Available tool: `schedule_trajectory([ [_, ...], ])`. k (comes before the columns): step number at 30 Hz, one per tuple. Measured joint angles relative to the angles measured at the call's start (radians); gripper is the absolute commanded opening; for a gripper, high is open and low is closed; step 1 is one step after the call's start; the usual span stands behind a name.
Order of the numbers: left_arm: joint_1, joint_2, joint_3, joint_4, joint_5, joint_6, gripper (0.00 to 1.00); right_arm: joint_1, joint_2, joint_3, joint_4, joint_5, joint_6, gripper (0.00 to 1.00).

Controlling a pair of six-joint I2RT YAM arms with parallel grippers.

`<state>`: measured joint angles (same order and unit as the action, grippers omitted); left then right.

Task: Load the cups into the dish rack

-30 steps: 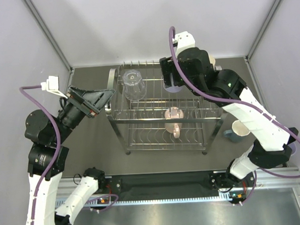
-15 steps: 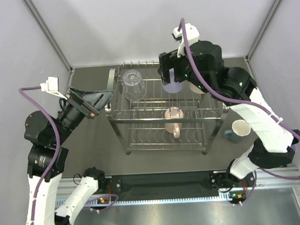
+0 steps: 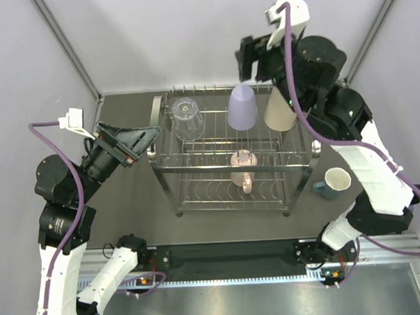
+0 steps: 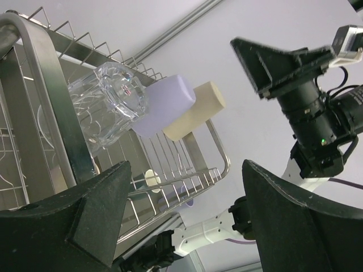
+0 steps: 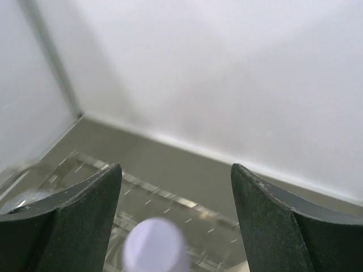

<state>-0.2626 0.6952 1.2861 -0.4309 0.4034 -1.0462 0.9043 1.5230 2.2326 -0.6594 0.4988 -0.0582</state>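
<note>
The chrome dish rack (image 3: pixel 165 168) stands mid-table. On its upper tier, upside down, stand a clear glass (image 3: pixel 186 119), a lavender tumbler (image 3: pixel 242 106) and a beige tumbler (image 3: pixel 280 110). A pink mug (image 3: pixel 243 169) lies on the lower tier. A teal mug with white inside (image 3: pixel 334 182) stands on the table right of the rack. A second lavender tumbler (image 4: pixel 199 198) shows through the rack's wires in the left wrist view. My right gripper (image 3: pixel 249 58) is open and empty, raised above and behind the lavender tumbler (image 5: pixel 154 246). My left gripper (image 3: pixel 148 137) is open and empty beside the rack's left side.
Grey walls with metal posts (image 3: pixel 69 52) close the back and sides. The right arm (image 3: pixel 363 158) arches over the rack's right end and the teal mug. A black rail (image 3: pixel 228 254) runs along the near edge.
My right gripper has let go of the lavender tumbler on the upper tier and risen up and back. The beige tumbler has come into view. The left arm has not moved.
</note>
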Motion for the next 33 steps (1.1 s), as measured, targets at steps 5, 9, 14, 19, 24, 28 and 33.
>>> schedule_trajectory([
  [5, 0.000, 0.000, 0.000, -0.006, 0.007, -0.004, 0.83, -0.177, 0.039, 0.063, 0.076, 0.079, -0.011, 0.76],
  [9, 0.000, 0.002, 0.001, -0.013, 0.020, -0.007, 0.83, -0.353, 0.056, 0.064, 0.106, 0.140, 0.024, 0.75],
  [14, 0.000, 0.021, 0.019, -0.049, 0.047, -0.006, 0.83, -0.568, 0.053, -0.018, 0.131, 0.285, 0.127, 0.73],
  [19, 0.000, 0.054, 0.024, -0.062, 0.085, -0.006, 0.82, -0.794, 0.037, -0.203, 0.046, 0.347, 0.319, 0.70],
  [24, -0.001, 0.082, 0.031, -0.058, 0.145, -0.006, 0.82, -1.061, -0.025, -0.512, -0.045, 0.294, 0.484, 0.68],
  [28, -0.002, 0.101, 0.032, -0.063, 0.213, -0.002, 0.82, -1.178, -0.136, -0.791, -0.071, 0.262, 0.529, 0.69],
  [33, -0.003, 0.114, 0.026, -0.059, 0.278, 0.001, 0.81, -1.237, -0.337, -1.054, -0.007, 0.156, 0.454, 0.75],
])
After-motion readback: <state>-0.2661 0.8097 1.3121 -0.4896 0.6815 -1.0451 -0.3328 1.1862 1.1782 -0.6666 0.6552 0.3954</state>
